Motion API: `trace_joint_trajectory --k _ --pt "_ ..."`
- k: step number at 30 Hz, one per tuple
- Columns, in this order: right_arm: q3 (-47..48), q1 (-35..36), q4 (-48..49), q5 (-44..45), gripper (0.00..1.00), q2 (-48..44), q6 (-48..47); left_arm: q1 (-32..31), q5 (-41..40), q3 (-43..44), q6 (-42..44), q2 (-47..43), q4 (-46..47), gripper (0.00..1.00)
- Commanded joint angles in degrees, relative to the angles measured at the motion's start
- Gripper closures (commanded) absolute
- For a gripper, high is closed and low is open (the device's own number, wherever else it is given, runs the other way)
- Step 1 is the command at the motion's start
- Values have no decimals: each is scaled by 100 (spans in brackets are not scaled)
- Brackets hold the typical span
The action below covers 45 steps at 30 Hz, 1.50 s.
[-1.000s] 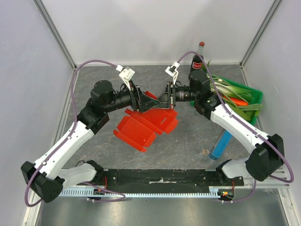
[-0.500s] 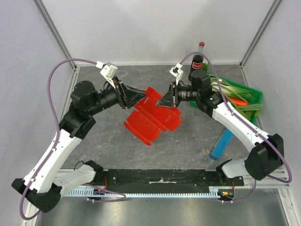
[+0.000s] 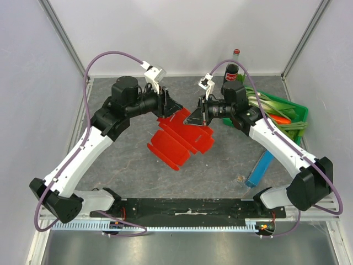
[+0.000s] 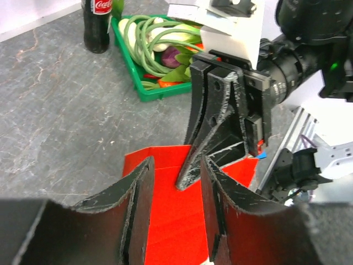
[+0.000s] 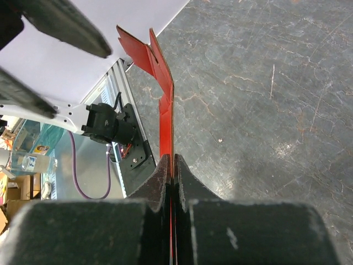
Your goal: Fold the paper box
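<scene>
The paper box (image 3: 179,138) is a flat bright red die-cut sheet with tabs, held in the air above the table's middle. My right gripper (image 3: 193,117) is shut on its far right edge; in the right wrist view the sheet (image 5: 165,110) runs edge-on out from between the closed fingers (image 5: 172,168). My left gripper (image 3: 175,110) is open, over the sheet's far left corner and facing the right gripper. In the left wrist view the red sheet (image 4: 176,210) shows between my spread fingers (image 4: 138,187), which grip nothing.
A green plastic crate (image 3: 295,118) of vegetables stands at the right, also in the left wrist view (image 4: 138,61). A cola bottle (image 3: 231,72) stands at the back. A narrow blue box (image 3: 259,168) lies at the right front. Grey walls enclose the table.
My left arm has shifted a little at the sheet, gripper open over its far left corner. The right gripper still holds the sheet in about the same place.
</scene>
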Motion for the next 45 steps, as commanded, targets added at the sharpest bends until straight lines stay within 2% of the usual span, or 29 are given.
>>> trace_joint_trajectory --k 1,5,8,19,23,24,27,28,31,39,44,45 --pt "297 32 34 -50 100 37 -114 -12 -329 347 655 196 -223 54" --pt "359 23 -19 -93 100 37 -149 -12 -373 382 752 346 -312 48" --pt "359 32 -45 -129 100 37 -176 -12 -391 373 752 390 -277 40" --pt "359 49 -54 -173 100 2 -211 119 -251 224 612 294 -31 38" --pt "359 67 -54 -190 100 2 -220 356 451 207 541 303 92 38" --pt "368 67 -63 -199 100 2 -228 374 792 198 559 303 109 42" --pt "377 67 -63 -181 100 -7 -228 374 945 241 568 364 40 54" --pt "385 76 -63 -190 100 2 -220 374 963 250 594 390 -22 55" --pt "421 119 -63 -190 100 10 -211 374 858 268 690 443 -136 55" --pt "473 146 -72 -190 100 46 -202 374 357 303 805 452 -198 43" --pt "500 181 -72 -181 100 54 -184 374 382 250 787 496 -163 44" --pt "508 181 -72 -173 100 54 -193 374 461 259 779 496 -163 49"
